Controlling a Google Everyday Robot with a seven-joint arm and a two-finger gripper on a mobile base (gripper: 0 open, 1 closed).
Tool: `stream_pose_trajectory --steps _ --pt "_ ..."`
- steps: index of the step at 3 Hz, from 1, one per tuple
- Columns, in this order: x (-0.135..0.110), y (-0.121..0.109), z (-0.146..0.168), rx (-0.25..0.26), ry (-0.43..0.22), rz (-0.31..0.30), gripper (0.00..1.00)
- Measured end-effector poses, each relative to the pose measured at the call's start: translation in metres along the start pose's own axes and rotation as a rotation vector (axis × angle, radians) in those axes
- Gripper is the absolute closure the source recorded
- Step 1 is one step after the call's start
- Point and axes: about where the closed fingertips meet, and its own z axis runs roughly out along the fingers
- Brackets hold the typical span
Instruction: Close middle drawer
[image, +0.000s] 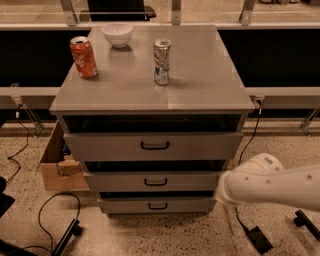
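The grey cabinet has three drawers. The middle drawer has a low flat front with a small black bar handle. It stands slightly out, with a dark gap above it. My gripper is at the end of the white arm, which comes in from the right. The gripper is at the right end of the middle drawer's front, and I cannot tell whether it touches. The top drawer and the bottom drawer also stand slightly out.
On the cabinet top stand a red can, a white bowl and a silver can. A cardboard box sits on the floor to the left. Black cables run over the floor, and a black block lies at the right.
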Motion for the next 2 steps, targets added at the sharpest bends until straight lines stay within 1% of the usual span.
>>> stream_pose_trajectory --steps 1,2 --pt "0.077 0.067 -0.049 -0.074 0.18 0.118 1.0" --pt "0.146 0.163 -0.099 -0.142 0.354 0.248 1.0"
